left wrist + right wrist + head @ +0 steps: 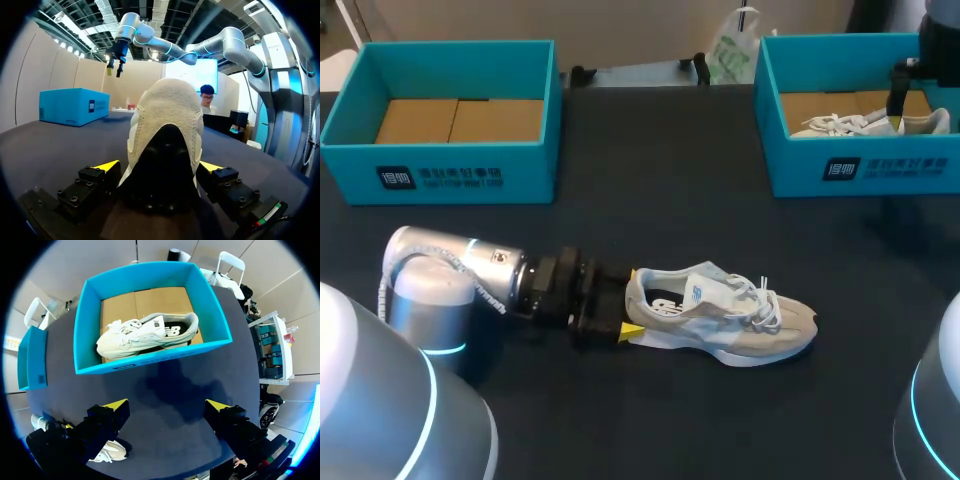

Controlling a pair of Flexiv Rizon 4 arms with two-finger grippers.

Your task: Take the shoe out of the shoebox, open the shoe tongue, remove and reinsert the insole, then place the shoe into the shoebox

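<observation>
A beige and white shoe lies on its sole on the dark table, toe pointing right, its tongue pulled up. My left gripper is at its heel and stands open. In the left wrist view the heel fills the gap between the two yellow-tipped fingers. A second white shoe lies inside the right teal shoebox. My right gripper hangs open high above the table just in front of that box, holding nothing; it also shows as the right gripper in front of the box and as the right gripper beyond the shoe.
An empty teal shoebox with a cardboard floor stands at the back left. The right shoebox sits far ahead and to one side of the left gripper. Open dark tabletop lies between the boxes and in front of the shoe.
</observation>
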